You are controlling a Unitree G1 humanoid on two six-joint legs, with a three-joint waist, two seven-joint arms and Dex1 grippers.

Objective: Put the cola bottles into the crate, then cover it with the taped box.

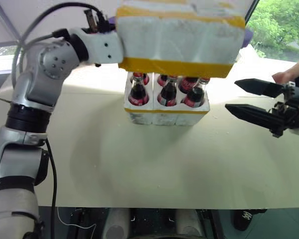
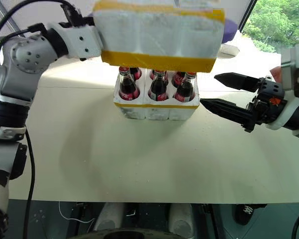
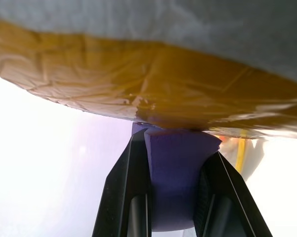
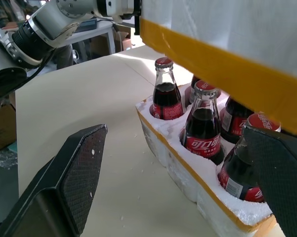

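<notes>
Left arm is raised, its forearm running level across toward the middle of the table. The left gripper has its two black fingers closed on a purple piece at the underside edge of the taped box; the wrist view shows the purple part pinched between the fingers, hard against the box's yellow tape. The box is carried clear of the table, roughly level, directly above the crate and a little wider than it on both sides. Its lower yellow band hangs just over the bottle caps; contact with the caps cannot be determined.

The crate sits on the table at centre, toward the far side. The bottles stand upright in its wells, red caps up; their tops are partly hidden by the box, so a full count is not possible from the head views. The right wrist view shows at least five bottles seated.

Right arm is held out at the right side of the table, gripper pointing level toward the crate. Its fingers are spread wide, holding nothing, tips just beside the crate's right end and apart from it.

A person's hand shows at the far right edge.
</notes>
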